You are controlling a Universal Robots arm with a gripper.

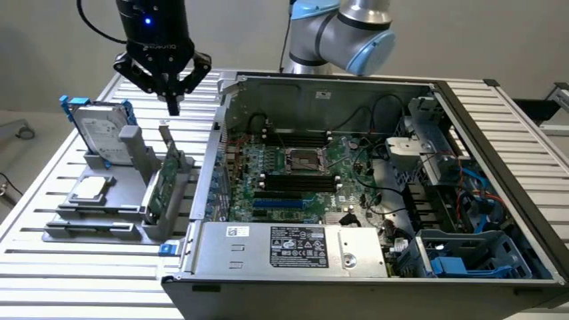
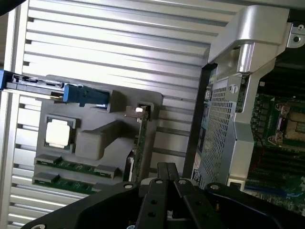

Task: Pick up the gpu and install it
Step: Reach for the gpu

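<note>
Wrist view: the gripper [image 2: 166, 168], fingers pressed together and empty, hangs just above the gpu [image 2: 140, 143] without touching it. From here the card is only a thin edge, upright in the gray stand [image 2: 95, 138]. Exterior view shows its green face instead, long axis running away along the table [image 1: 53, 267] beside the case [image 1: 206, 180], silver bracket [image 1: 165, 133] at the far end.
</note>
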